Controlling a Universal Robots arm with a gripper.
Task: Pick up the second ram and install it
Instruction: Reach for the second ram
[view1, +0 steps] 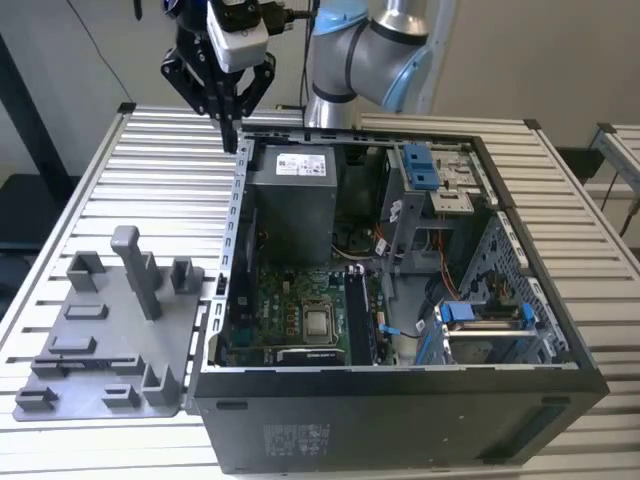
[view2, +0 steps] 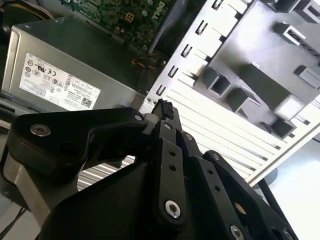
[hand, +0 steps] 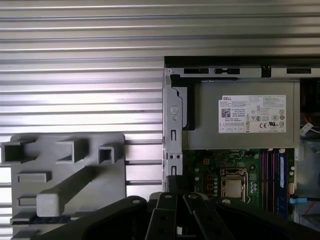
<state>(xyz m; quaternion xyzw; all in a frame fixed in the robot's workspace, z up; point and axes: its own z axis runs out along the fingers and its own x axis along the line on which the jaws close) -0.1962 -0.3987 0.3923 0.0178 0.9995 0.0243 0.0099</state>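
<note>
My gripper (view1: 231, 138) hangs above the far corner of the open computer case (view1: 400, 400), between the grey power supply (view1: 290, 200) and the slatted table. Its black fingers (view2: 164, 107) are pressed together with nothing between them. In the first wrist view the gripper (hand: 173, 182) points down over the case wall beside the motherboard (hand: 220, 170). A thin dark bluish strip (hand: 45, 219), seemingly the second ram, lies in a slot at the edge of the grey moulded tray (hand: 65, 170). The tray (view1: 100, 340) sits to the exterior view's left of the case, well away from the gripper.
Upright posts and blocks rise from the tray (view2: 260, 85). Inside the case are the processor socket (view1: 318, 322), memory slots (hand: 272, 175), cables and blue drive-bay clips (view1: 420, 165). The slatted metal table (view1: 120, 190) surrounds the case. The arm's base (view1: 330, 70) stands behind.
</note>
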